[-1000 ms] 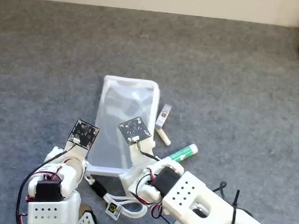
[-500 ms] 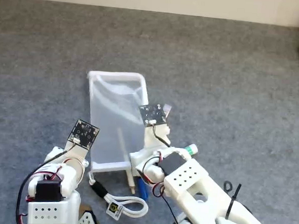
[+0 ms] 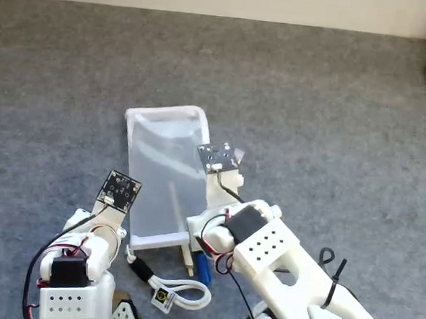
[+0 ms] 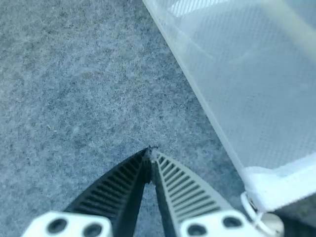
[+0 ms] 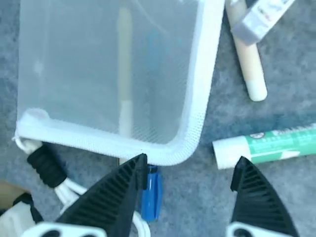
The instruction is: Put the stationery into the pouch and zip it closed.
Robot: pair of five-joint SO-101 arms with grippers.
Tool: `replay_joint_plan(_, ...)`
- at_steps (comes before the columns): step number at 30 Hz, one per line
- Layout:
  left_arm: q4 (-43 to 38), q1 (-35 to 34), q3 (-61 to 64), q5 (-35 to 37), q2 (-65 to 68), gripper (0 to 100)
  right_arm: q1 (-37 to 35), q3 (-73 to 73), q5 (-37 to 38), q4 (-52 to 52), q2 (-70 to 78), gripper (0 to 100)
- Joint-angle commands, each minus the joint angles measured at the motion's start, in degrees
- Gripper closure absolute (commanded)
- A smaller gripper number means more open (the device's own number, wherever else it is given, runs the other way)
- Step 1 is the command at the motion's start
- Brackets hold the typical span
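Observation:
The translucent white mesh pouch (image 3: pixel 161 174) lies flat on the grey carpet. A cream pen (image 5: pixel 124 74) and a blue pen (image 5: pixel 150 195) show through its mesh and stick out past its near edge (image 3: pixel 187 259); I cannot tell whether they are inside or underneath. A second cream pen (image 5: pixel 247 64), a small grey-white stick (image 5: pixel 261 15) and a green-and-white marker (image 5: pixel 269 143) lie on the carpet beside the pouch. My right gripper (image 5: pixel 190 165) stands open above the pouch's near corner (image 5: pixel 192 143). My left gripper (image 4: pixel 149 150) is shut on nothing, over bare carpet beside the pouch (image 4: pixel 237 74).
A white cable with a black plug (image 3: pixel 176 294) lies coiled on the carpet between the two arm bases, just short of the pouch's near edge. Open carpet (image 3: pixel 332 102) stretches away on the far and right sides.
The pouch has slid left and turned a little. The right arm has swung over the pouch's right edge, covering the marker in the high view. Two pen ends now show at the near edge.

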Motion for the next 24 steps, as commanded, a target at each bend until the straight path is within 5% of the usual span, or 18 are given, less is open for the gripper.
replay_joint_plan(1, 0.0, -0.6, 1.3, -0.4, -0.4, 100, -3.5, -4.6, -0.7, 4.4, 0.1, 74.4)
replay_joint_plan(9, 0.0, -0.6, 1.3, -0.4, -0.4, 100, -8.0, -4.6, -0.2, 5.1, 0.1, 94.3)
replay_joint_plan(24, 0.0, -0.6, 1.3, -0.4, -0.4, 100, -15.8, 0.0, -0.7, -2.9, 0.8, 99.5)
